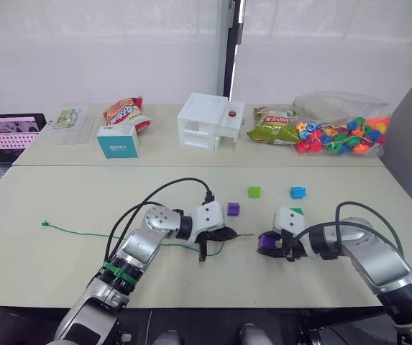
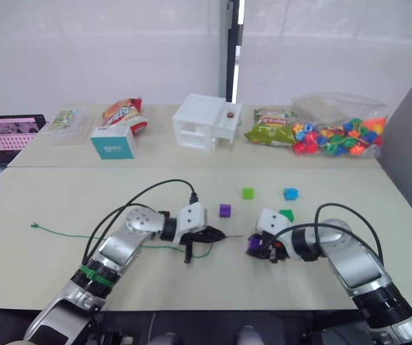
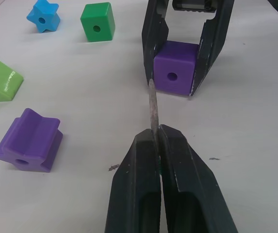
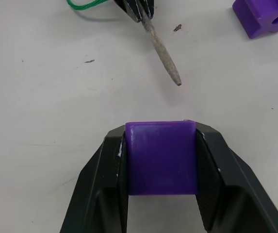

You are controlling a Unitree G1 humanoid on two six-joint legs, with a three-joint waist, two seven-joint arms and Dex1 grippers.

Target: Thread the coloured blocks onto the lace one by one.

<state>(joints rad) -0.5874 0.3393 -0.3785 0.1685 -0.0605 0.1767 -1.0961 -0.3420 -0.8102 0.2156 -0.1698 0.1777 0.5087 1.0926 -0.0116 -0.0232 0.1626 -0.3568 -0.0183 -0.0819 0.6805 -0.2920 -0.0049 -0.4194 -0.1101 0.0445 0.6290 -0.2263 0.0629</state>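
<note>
Your right gripper [image 4: 161, 160] is clamped on a purple cube [image 4: 161, 156], 1 finger on each side, w/ the block resting on the table [image 1: 62, 194] and its hole facing your left gripper [image 3: 156, 141]. Left gripper's fingers are pressed together on the lace [image 1: 83, 233], pinching it where the grey tip [image 3: 153, 104] begins; the tip sticks out toward the cube, near it but not touching, aimed a bit off the hole in the left wrist view. Green cord trails from that gripper across the table to a small knot at your far left. Loose on the table: 2nd purple block [image 3: 28, 141] just beside the left gripper, light green block [image 1: 254, 191], blue block [image 1: 297, 192], dark green block [image 3: 97, 22] mostly hidden behind the right wrist in the head views. Cord under the left gripper is hard to make out
</note>
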